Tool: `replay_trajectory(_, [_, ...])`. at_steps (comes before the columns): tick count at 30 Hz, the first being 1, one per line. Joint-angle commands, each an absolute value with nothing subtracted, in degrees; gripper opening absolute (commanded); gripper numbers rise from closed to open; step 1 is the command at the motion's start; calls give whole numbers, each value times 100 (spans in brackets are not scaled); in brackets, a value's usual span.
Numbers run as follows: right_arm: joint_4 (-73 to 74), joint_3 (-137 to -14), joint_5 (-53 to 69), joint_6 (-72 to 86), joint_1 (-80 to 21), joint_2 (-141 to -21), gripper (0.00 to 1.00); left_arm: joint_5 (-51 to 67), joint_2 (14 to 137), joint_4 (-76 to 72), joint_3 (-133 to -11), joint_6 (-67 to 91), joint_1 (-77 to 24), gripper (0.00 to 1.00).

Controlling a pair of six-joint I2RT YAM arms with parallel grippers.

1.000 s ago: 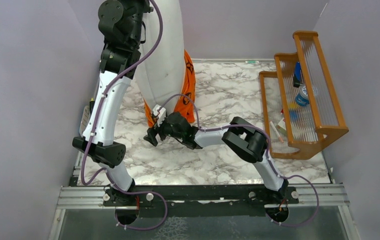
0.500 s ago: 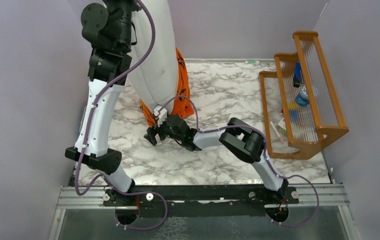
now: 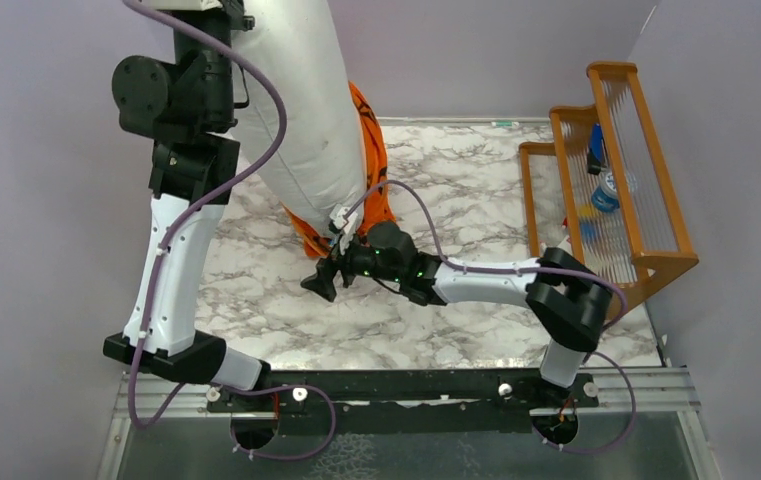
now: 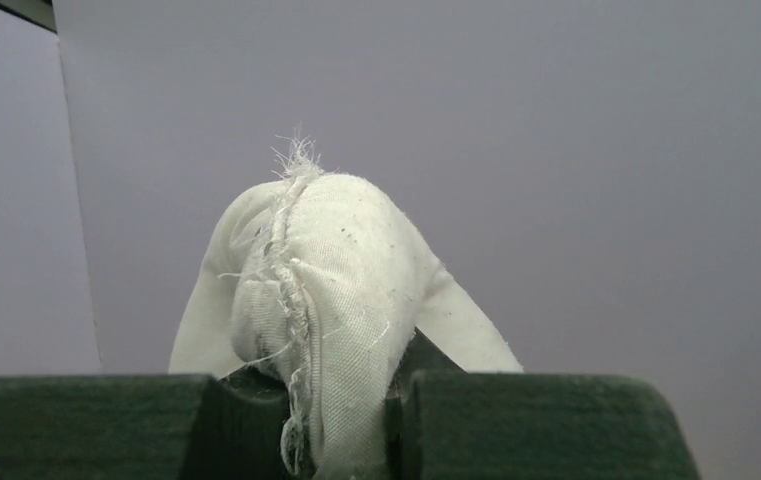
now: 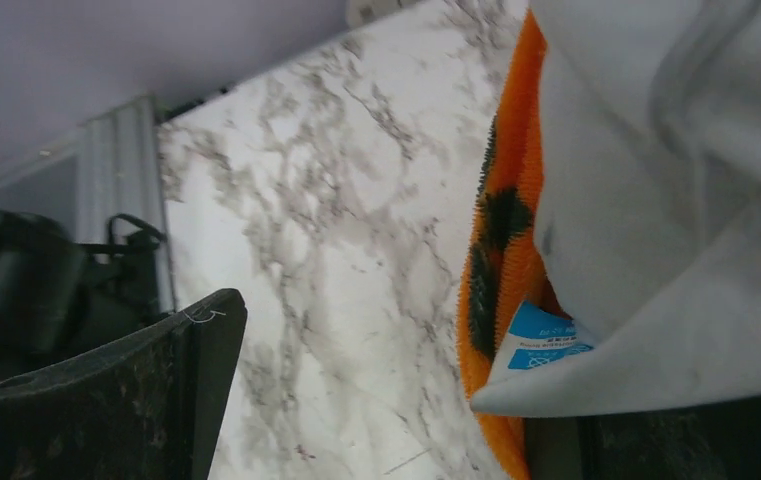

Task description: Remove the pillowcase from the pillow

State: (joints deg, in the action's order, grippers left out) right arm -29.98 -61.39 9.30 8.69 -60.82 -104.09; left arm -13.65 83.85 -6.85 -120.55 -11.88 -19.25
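Marble table, pillow hanging upright from left hand, pillowcase seemingly bunched low

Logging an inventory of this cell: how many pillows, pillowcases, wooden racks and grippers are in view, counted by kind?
pillow: 1
pillowcase: 1
wooden rack: 1
grippers: 2 (left gripper, right gripper)
Total: 5
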Motion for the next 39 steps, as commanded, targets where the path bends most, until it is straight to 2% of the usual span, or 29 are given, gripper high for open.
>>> replay_trajectory(1, [-3047,-6176,1814,1060,-6099,-9470,100,-405,7793,-2595,-11914,-1439,-1918,0])
replay_trajectory(6, [-3688,-6211,2089,1364,-6103,-8810,100,284,7846,-2346,-11632,-1230,-1916,0])
replay_trajectory(11, [-4678,-5649,1587,1442,-6108,-8341,100,817,7818,-2232,-11322,-1050,-1917,0])
replay_trajectory(15, [-4810,-5208,1006,1097,-6096,-7742,100,1507,7788,-1989,-11321,-1131,-1916,0])
replay_trajectory(18, [-4358,-5173,683,1046,-5868,-7435,100,2524,7737,-1730,-11338,-1211,-1916,0])
replay_trajectory(24, [-4371,-5181,2052,2390,-4021,-8078,100,3672,7519,-1278,-11286,-1316,-1916,0])
replay_trajectory(28, [-4373,-5690,2456,2442,-3454,-8843,100,4653,7475,-899,-11494,-1375,-1914,0])
replay_trajectory(33, [-4489,-6117,2219,2292,-3258,-9456,100,5283,7527,-791,-11919,-1101,-1911,0])
replay_trajectory(39, [-4524,-6047,1581,2326,-2817,-9456,100,5213,7570,-422,-12356,-1261,-1912,0])
